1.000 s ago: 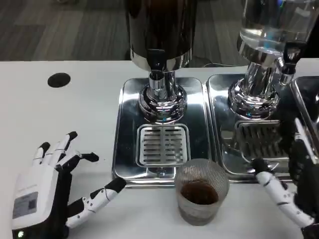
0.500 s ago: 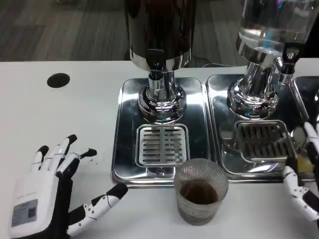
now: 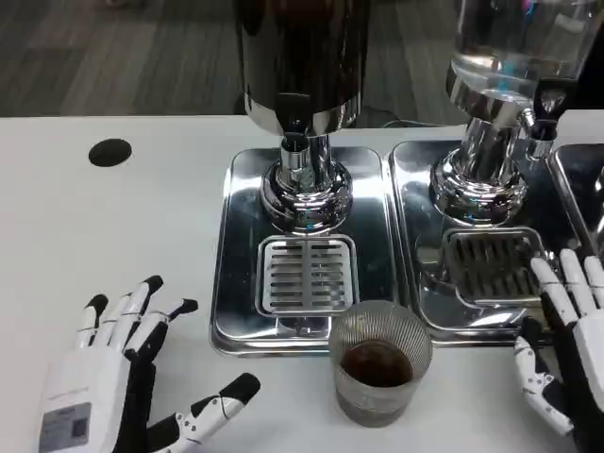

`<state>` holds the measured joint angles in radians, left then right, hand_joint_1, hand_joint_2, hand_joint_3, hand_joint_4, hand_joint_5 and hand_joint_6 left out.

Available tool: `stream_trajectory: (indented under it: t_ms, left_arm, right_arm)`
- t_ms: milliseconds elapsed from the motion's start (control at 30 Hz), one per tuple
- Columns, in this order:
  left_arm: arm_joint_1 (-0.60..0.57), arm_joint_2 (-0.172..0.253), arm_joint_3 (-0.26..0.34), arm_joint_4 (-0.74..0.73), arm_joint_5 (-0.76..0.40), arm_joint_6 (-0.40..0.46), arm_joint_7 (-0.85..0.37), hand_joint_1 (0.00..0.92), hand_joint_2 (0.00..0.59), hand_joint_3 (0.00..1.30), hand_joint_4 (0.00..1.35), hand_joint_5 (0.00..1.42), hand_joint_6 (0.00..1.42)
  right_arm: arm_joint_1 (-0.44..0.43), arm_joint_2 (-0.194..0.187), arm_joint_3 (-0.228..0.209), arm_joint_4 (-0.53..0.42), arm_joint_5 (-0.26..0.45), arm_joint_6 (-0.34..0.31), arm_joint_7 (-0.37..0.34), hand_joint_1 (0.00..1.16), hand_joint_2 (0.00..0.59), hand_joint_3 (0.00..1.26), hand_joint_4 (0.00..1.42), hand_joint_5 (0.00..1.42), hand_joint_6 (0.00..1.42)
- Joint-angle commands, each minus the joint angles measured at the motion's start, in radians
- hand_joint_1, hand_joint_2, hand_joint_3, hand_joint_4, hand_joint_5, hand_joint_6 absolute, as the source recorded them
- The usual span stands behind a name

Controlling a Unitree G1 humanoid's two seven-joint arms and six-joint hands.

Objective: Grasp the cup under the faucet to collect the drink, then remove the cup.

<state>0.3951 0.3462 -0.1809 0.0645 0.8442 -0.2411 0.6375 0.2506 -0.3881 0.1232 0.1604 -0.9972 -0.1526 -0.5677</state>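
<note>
1. The cup (image 3: 379,375) is standing upright on the white table (image 3: 113,236), just in front of the front edge of the left drip tray (image 3: 236,245). It is a ribbed clear glass with dark drink sitting in its lower part.
2. The cup is sitting forward of the slotted grate (image 3: 309,275) and not under the faucet (image 3: 295,151), which is hanging above the tray's chrome base.
3. The left hand (image 3: 123,377) is lying low at the left, fingers spreading apart and pointing up the picture, thumb reaching toward the cup but stopping well short. It is holding nothing; its wrist and forearm are running off the bottom edge.
4. The right hand (image 3: 566,354) is showing at the right edge, fingers straight and apart over the front rim of the right drip tray (image 3: 415,217), and it is gripping nothing. Much of it is being cut off by the picture's right and bottom edges, so its palm is hard to read.
5. The dark dispenser (image 3: 302,57) above the faucet is being cropped at the top, so its upper body is not showing.
6. The clear dispenser (image 3: 514,47) on the right is also being cropped; its small black tap (image 3: 545,118) is probably pointing down, though glare is making this unclear.
7. A black round spot (image 3: 110,152) is sitting on the table at far left, well apart from both hands.
</note>
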Motion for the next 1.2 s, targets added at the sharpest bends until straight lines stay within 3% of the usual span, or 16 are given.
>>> stream_trajectory:
  t_ms: [33, 233, 433, 1200]
  left_arm:
    - [0.028, 0.002, -0.01, -0.027, 0.032, 0.01, 0.028, 0.02, 0.097, 0.33, 0.0, 0.13, 0.04]
    - [0.05, 0.004, -0.01, -0.05, 0.054, 0.018, 0.031, 0.055, 0.104, 0.33, 0.0, 0.13, 0.05]
    - [0.055, 0.001, -0.012, -0.039, 0.038, 0.007, 0.034, 0.058, 0.101, 0.33, 0.0, 0.13, 0.05]
    - [0.022, 0.025, -0.001, -0.008, -0.01, -0.028, 0.009, 0.061, 0.1, 0.34, 0.0, 0.14, 0.05]
  right_arm:
    - [-0.009, -0.023, 0.032, 0.033, -0.004, 0.025, -0.032, 0.12, 0.586, 0.11, 0.0, 0.0, 0.0]
    - [-0.003, -0.046, 0.057, 0.05, 0.002, 0.017, -0.089, 0.12, 0.586, 0.11, 0.0, 0.0, 0.0]
    - [-0.002, -0.055, 0.065, 0.075, 0.037, 0.013, -0.102, 0.12, 0.586, 0.11, 0.0, 0.0, 0.0]
    - [0.0, -0.045, 0.103, 0.081, 0.067, 0.035, -0.124, 0.13, 0.586, 0.12, 0.0, 0.0, 0.0]
